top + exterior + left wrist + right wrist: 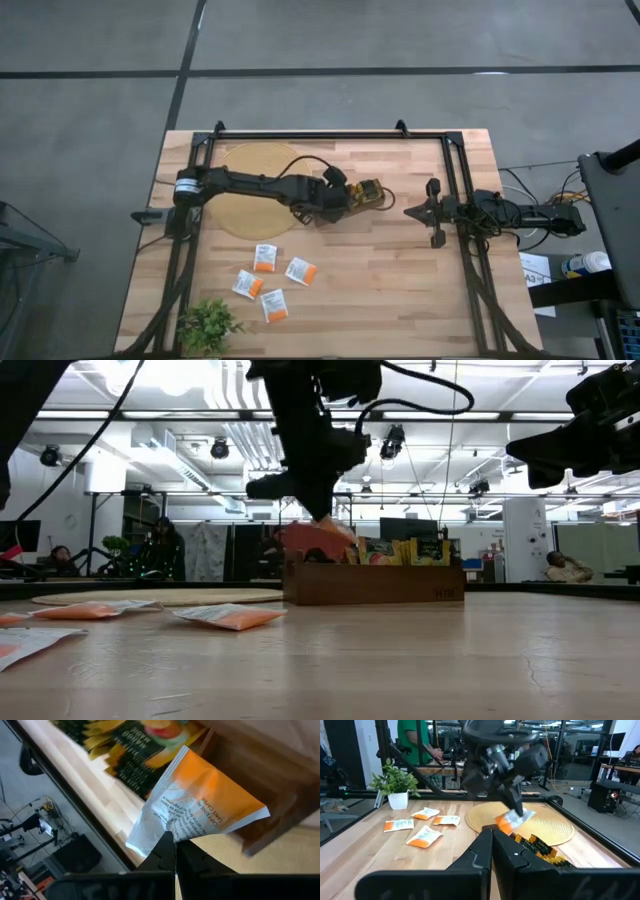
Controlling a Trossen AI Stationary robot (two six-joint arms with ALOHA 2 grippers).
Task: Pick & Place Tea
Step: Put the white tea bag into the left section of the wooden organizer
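Note:
My left gripper [175, 840] is shut on a white and orange tea sachet [200, 800] over the end of the wooden tray [368, 193] that lies nearest the round mat. The tray holds upright dark green and yellow sachets [120, 745]. The low view shows the held sachet [320, 538] just above the tray's end [300, 585]. Several more white and orange sachets [265, 258] lie flat on the table near its front left. My right gripper [492, 837] is shut on nothing and waits at the table's right side. My left gripper pinches the sachet's white end [167, 827] between its two fingers, which slant down from the table's left. The orange end [225, 795] points away from the fingers, toward the tray. Whether the sachet touches the tray, I cannot tell.
A round woven mat [255, 185] lies under my left arm. A small green plant [210, 325] stands at the front left corner. A black frame [330, 133] runs along the far edge and both sides. Bare wood [390, 280] spreads between the loose sachets and the right arm.

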